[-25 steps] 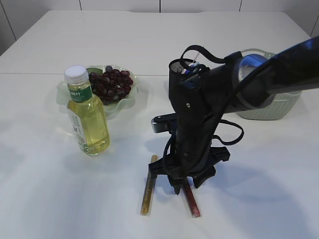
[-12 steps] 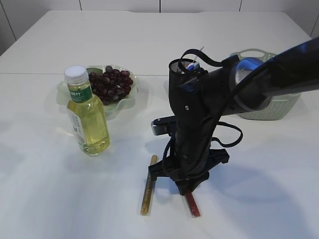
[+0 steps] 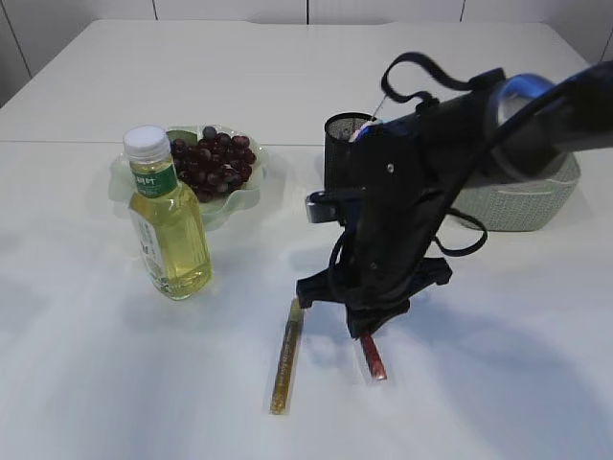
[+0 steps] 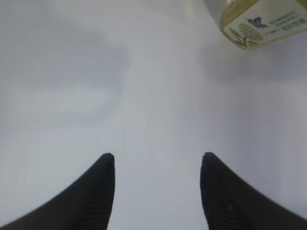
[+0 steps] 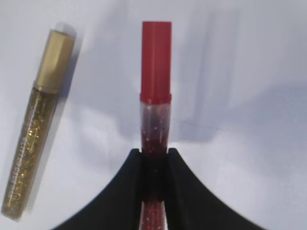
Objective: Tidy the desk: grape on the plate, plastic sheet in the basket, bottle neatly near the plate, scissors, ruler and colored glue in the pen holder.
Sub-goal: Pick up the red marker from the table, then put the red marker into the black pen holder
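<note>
My right gripper (image 3: 368,331) (image 5: 154,155) is shut on the red colored glue (image 3: 373,356) (image 5: 156,96), gripping its clear body; the red cap points away from the wrist. A gold colored glue (image 3: 284,359) (image 5: 36,129) lies on the table just left of it. The black pen holder (image 3: 335,144) stands behind the right arm. Grapes (image 3: 213,161) lie on the green plate (image 3: 251,187), with the yellow bottle (image 3: 169,225) (image 4: 261,19) upright in front of it. My left gripper (image 4: 157,160) hangs open over bare table near the bottle. Scissors show at the top of the pen holder; ruler and plastic sheet can't be made out.
A pale green basket (image 3: 522,206) sits at the right, behind the right arm. The white table (image 3: 115,383) stretches bare to the front left. The right arm covers most of the pen holder and the space between it and the basket.
The right gripper closed on the red glue and rose, drawing the tube back toward the pen holder. The gold glue, the bottle and the left gripper stayed put.
</note>
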Available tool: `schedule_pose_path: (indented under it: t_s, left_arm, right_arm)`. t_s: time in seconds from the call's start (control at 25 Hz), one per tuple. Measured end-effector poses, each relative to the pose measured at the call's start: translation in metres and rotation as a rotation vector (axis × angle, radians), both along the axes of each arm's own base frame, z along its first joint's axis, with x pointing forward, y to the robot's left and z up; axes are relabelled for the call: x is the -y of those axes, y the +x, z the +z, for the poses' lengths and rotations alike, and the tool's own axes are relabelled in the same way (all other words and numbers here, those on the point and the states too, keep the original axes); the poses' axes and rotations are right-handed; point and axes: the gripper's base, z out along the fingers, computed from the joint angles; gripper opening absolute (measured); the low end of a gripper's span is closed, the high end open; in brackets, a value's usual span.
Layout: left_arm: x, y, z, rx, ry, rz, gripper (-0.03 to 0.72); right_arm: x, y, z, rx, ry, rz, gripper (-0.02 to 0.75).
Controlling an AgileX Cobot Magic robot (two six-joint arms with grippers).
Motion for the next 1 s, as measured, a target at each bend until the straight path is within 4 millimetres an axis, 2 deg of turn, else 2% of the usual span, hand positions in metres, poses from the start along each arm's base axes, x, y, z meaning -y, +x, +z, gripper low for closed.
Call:
schedule_pose_path:
  t_s: [0.28, 0.44, 0.64, 0.8, 0.88, 1.0]
  left_arm:
    - [0.000, 0.000, 0.000, 0.000, 0.000, 0.000, 0.415]
    - [0.000, 0.000, 0.000, 0.000, 0.000, 0.000, 0.415]
    - [0.000, 0.000, 0.000, 0.000, 0.000, 0.000, 0.415]
    - [0.000, 0.000, 0.000, -0.003, 0.000, 0.000, 0.415]
    - [0.000, 0.000, 0.000, -0.005, 0.000, 0.000, 0.415]
    - [0.000, 0.000, 0.000, -0.005, 0.000, 0.000, 0.415]
  right_arm:
    - [0.018, 0.017, 0.026, -0.001, 0.125, 0.018, 0.121]
    - [0.029, 0.038, 0.062, 0.074, 0.259, 0.032, 0.120]
    - [0.055, 0.074, 0.112, 0.244, 0.487, 0.043, 0.119]
    - [0.079, 0.095, 0.146, 0.417, 0.666, 0.055, 0.119]
    - [0.087, 0.104, 0.157, 0.528, 0.728, 0.052, 0.119]
    - [0.091, 0.116, 0.164, 0.695, 0.769, 0.074, 0.119]
